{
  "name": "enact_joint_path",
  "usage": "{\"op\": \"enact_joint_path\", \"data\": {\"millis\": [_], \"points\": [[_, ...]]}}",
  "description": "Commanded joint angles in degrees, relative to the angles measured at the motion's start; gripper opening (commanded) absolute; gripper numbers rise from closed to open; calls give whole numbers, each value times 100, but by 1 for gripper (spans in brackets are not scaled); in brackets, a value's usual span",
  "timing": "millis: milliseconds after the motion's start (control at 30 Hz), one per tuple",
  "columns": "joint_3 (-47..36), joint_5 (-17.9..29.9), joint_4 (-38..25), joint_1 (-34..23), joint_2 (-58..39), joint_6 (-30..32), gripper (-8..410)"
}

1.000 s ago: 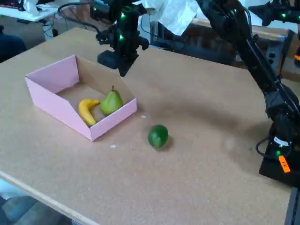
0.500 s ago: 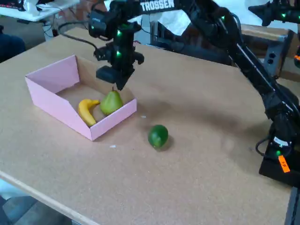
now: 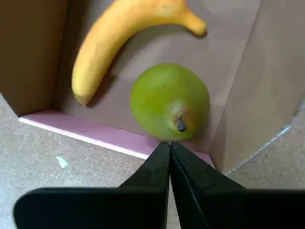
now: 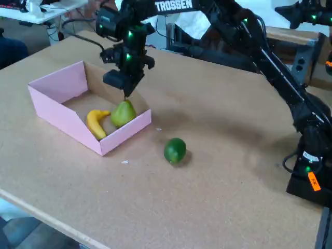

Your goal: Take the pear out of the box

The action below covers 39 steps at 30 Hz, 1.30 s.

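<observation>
My gripper fingers pressed together, empty, tips just above pear stem. Pear upright in box, near its low front wall and right side wall. Banana beside pear. Round green fruit outside, on table.

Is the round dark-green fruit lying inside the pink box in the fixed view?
No. The round dark-green fruit lies on the table outside the box, which holds only the pear and the banana.
</observation>
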<state>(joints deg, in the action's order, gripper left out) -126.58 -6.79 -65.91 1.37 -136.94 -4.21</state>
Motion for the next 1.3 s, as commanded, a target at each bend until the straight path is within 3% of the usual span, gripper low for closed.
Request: {"op": "enact_joint_path", "data": {"millis": [0,1033,1267], "points": [[-101,-31,-138,-2,13,203,0],[-98,-31,-483,0,37,444,1],[-98,-57,-492,0,37,262,36]]}}
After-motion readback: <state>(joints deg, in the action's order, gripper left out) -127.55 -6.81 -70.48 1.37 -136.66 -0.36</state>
